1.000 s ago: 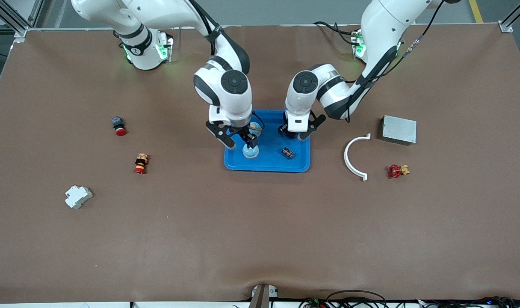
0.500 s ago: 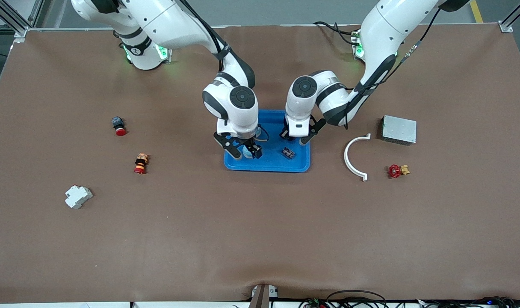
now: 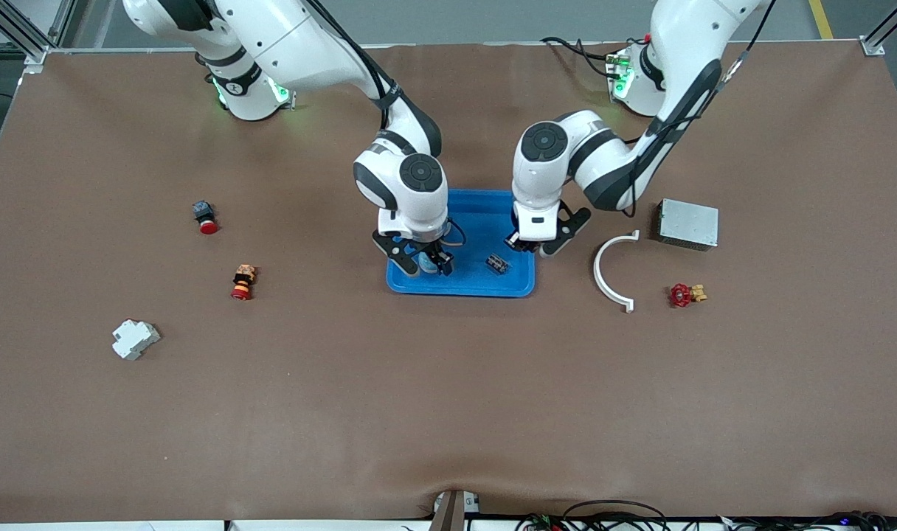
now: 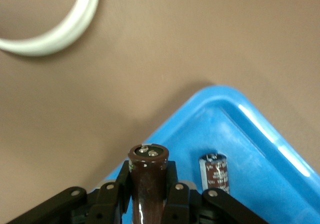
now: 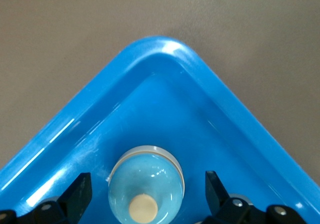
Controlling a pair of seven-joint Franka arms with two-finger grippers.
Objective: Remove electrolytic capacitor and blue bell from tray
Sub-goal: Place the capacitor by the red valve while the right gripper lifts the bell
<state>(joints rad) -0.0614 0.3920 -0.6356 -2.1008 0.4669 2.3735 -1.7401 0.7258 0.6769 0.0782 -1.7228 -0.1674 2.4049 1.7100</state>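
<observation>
A blue tray lies mid-table. My right gripper is low in its corner nearest the right arm's end, open, one finger on each side of a light blue bell with a cream button, touching neither. The bell stands on the tray floor and is mostly hidden in the front view. My left gripper is over the tray's edge toward the left arm's end, shut on an upright brown capacitor. A second, smaller capacitor lies in the tray; it also shows in the left wrist view.
A white curved piece, a grey metal box and a red valve lie toward the left arm's end. A red push button, an orange-red button and a white breaker lie toward the right arm's end.
My right gripper has come down around the bell in the tray corner. My left gripper has moved with the brown capacitor toward the tray's edge at the left arm's end.
</observation>
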